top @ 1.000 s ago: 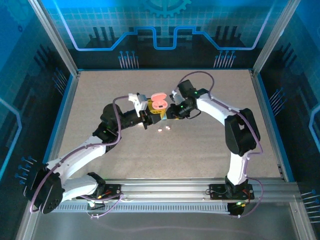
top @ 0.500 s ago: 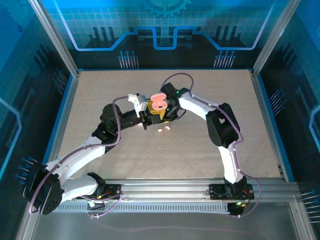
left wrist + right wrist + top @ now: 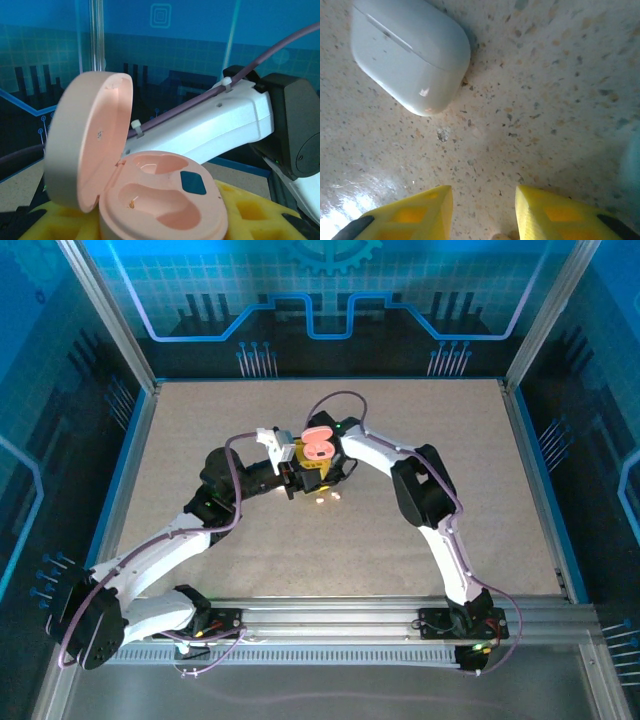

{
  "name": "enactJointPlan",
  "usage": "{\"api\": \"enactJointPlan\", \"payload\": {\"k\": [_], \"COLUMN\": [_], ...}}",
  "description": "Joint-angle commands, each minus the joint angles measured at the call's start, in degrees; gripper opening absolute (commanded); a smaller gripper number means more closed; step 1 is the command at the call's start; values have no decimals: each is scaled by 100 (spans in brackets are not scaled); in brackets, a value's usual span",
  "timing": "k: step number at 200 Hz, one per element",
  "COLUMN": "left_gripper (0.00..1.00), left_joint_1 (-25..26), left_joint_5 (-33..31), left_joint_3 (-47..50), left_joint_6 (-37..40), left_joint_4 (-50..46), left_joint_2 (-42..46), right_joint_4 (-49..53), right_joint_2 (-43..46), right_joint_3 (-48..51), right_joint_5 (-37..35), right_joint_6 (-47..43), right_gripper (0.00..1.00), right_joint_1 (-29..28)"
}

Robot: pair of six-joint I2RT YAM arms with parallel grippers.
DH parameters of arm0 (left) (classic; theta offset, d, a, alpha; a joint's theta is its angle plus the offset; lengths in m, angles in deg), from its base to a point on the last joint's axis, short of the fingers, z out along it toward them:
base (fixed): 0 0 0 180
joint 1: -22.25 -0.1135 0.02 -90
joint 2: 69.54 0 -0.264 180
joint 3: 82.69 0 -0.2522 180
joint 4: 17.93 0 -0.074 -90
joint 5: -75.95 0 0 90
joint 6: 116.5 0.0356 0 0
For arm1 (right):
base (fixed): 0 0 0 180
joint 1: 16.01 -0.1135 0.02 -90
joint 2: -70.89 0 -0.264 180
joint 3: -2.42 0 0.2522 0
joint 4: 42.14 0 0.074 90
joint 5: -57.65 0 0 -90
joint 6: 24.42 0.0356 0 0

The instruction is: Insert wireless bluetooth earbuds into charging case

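White arms point(image 3: 160, 545) carry black joints point(image 3: 415, 490), purple cables point(image 3: 300, 36), yellow pincer fingers point(image 3: 555, 215).

— How is the white-and-black left arm point(image 3: 165, 540) posed?

— It is stretched forward and to the right. Its yellow-fingered left gripper point(image 3: 306, 467) is closed on an open pink pebble-shaped plastic case point(image 3: 165, 200).

— And the white-and-black right arm point(image 3: 440, 510)?

— It is bent at the elbow and reached inward to the left. Its yellow-fingered right gripper point(image 3: 482, 215) is pointed down, jaws apart, nothing between them.

Speckled table point(image 3: 420, 440): two tiny earbuds point(image 3: 320, 501) lying loose near centre; one closed pale case point(image 3: 407, 52) resting flat.
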Motion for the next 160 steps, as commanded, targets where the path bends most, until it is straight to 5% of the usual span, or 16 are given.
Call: {"api": "enactJointPlan", "payload": {"k": [1,160], "left_gripper": [33,33], "left_joint_1": [-52,-50], "left_joint_5": [59,69], "left_joint_3": [-25,-26], "left_joint_6": [43,-18], "left_joint_4": [-23,6], "left_joint_2": [118,85], "right_joint_4": [408,567], "right_joint_2": [-130,589], "right_joint_3": [-119,476], "right_joint_5": [38,-315], "right_joint_6": [-195,-293], "right_gripper": [39,34], "right_joint_1": [-126,-204]}}
